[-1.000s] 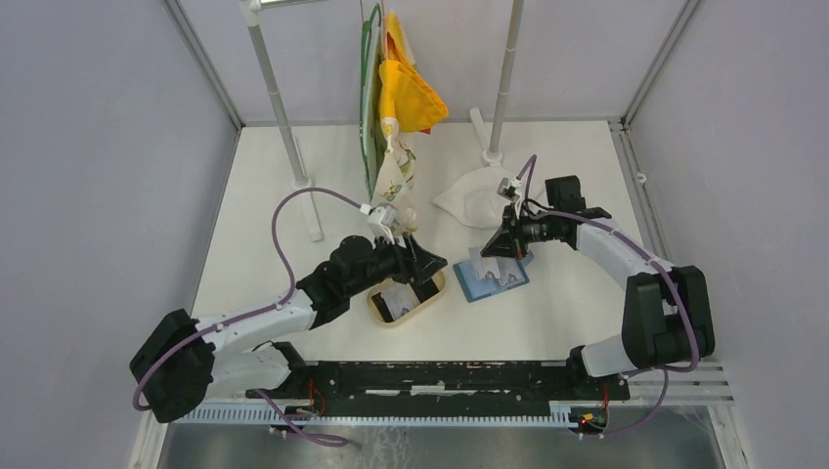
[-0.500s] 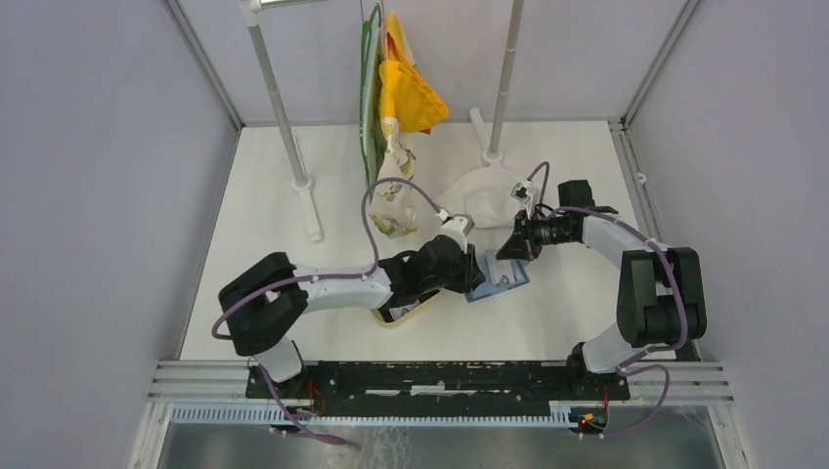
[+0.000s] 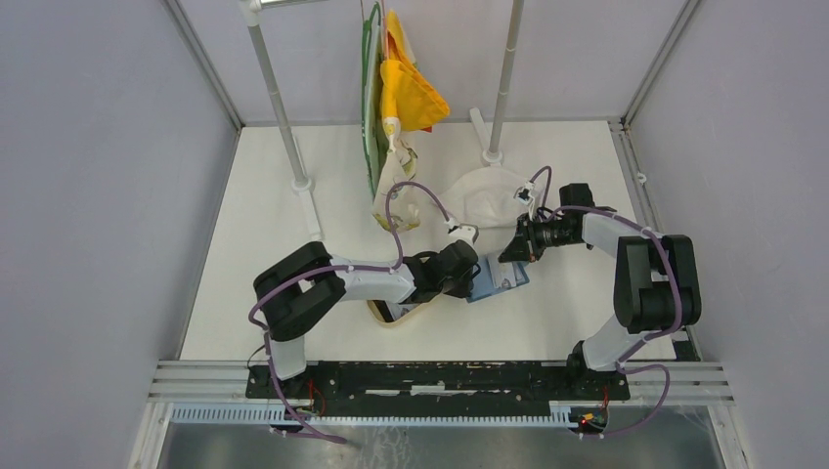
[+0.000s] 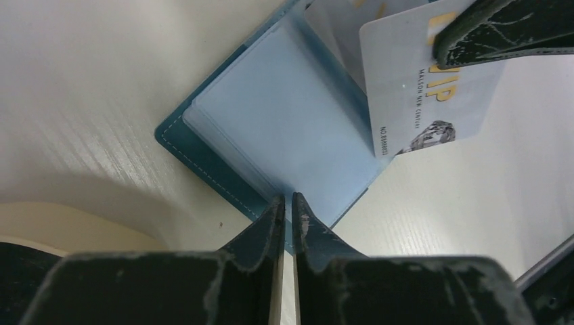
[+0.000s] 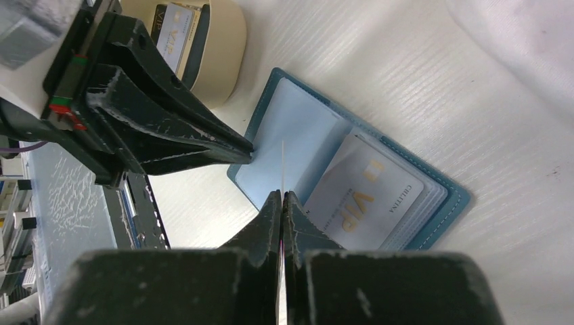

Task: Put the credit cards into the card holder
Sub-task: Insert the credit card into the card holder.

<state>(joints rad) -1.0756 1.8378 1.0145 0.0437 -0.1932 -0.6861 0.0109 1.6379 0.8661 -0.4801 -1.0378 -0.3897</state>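
Observation:
The card holder (image 3: pixel 504 279) lies open on the table, a blue wallet (image 4: pixel 284 128) with clear sleeves. My left gripper (image 4: pixel 288 198) is shut to a hairline gap, its tips resting on the wallet's near corner with nothing between them. My right gripper (image 5: pixel 282 194) is shut on a credit card (image 4: pixel 420 88), pale with gold "VIP", held upright over the open sleeves. That card shows edge-on in the right wrist view. A second card (image 5: pixel 369 193) sits in the wallet's right sleeve. A third, pale card (image 5: pixel 172 30) lies in the tan tray (image 3: pixel 427 302).
A white cloth heap (image 3: pixel 484 200) lies behind the wallet. Yellow and patterned bags (image 3: pixel 401 107) hang from a rack whose pole feet (image 3: pixel 300 182) (image 3: pixel 492 154) stand on the table. Grey walls close in both sides.
My left arm swung from the tan tray across to the wallet, and its jaws closed from wide to almost touching. My right gripper shifted slightly down and right, still holding the card.

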